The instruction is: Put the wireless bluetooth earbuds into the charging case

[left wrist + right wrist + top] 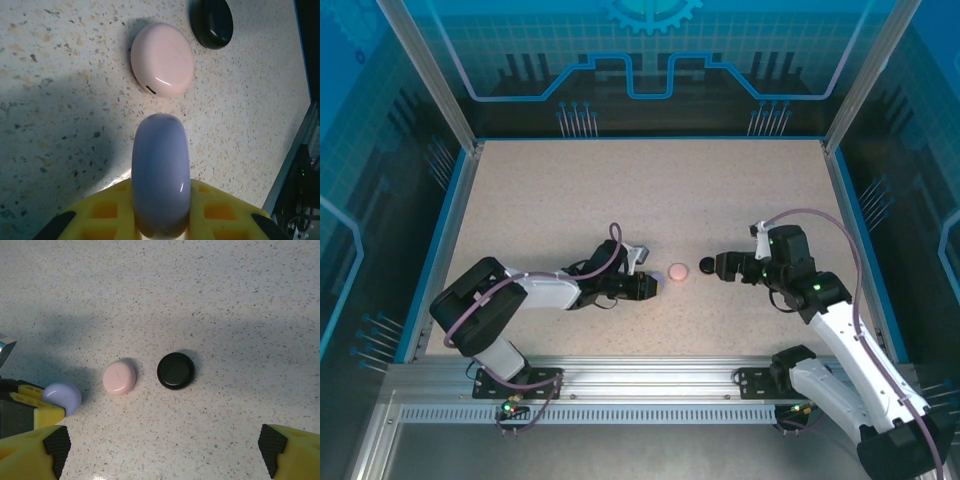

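Pinches the lilac case (161,172) on its thin edge in the left gripper (161,217), with the pink case (678,273) lying flat at 3 o'clock of it in the top view, then the black case (706,266), closest to the wide-spread, empty right gripper (164,447).

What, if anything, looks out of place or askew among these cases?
The lilac charging case stands on edge, clamped in the left tool, while the pink case and black case lie flat and shut on the table. Nothing looks spilled or damaged.

Lilac case (161,175) edge-up in left claw (652,285), pink case (162,59), black case (212,21) flat
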`<state>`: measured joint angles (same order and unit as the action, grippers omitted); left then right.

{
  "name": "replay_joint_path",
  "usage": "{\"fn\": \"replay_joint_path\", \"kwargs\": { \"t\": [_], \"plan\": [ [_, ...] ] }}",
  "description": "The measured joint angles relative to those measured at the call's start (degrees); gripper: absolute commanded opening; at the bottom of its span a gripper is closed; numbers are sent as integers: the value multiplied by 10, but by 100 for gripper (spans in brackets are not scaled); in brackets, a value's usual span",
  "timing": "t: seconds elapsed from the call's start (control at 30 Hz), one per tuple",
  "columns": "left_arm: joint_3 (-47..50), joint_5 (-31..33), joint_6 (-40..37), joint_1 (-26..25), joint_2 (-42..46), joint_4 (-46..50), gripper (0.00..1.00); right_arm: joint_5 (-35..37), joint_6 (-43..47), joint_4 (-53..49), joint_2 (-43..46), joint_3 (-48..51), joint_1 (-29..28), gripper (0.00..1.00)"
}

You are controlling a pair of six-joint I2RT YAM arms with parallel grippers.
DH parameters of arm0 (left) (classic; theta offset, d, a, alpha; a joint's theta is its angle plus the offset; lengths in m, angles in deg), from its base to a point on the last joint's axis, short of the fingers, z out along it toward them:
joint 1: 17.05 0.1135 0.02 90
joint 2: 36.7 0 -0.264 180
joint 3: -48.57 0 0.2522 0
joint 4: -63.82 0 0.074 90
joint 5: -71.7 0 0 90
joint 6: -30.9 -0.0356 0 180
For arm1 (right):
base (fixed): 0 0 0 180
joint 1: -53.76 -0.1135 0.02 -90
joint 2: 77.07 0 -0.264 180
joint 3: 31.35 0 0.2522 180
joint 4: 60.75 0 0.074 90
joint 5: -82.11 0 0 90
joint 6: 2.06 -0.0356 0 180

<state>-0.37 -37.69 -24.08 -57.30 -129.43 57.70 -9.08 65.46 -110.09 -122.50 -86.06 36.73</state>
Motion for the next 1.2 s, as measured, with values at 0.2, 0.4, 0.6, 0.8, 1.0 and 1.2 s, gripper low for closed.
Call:
{"fn": "replay_joint_path", "kwargs": {
  "t": [0.2,0.4,0.6,0.8,1.0,1.2],
  "plan": [
    [-11,17,9,0,-11,41,39,8,0,-16,19,5,13,100],
    [-26,47,-5,0,-7,92,52,10,8,-36,28,3,26,100],
    [-24,82,-29,12,56,145,70,18,26,-53,28,-13,41,100],
    [-10,143,-74,57,245,186,91,54,45,-44,29,-18,57,100],
    [21,243,-164,139,420,203,99,111,110,105,42,69,69,100],
    [73,334,-248,228,448,156,99,147,136,326,-17,198,101,100]
  ]
}}
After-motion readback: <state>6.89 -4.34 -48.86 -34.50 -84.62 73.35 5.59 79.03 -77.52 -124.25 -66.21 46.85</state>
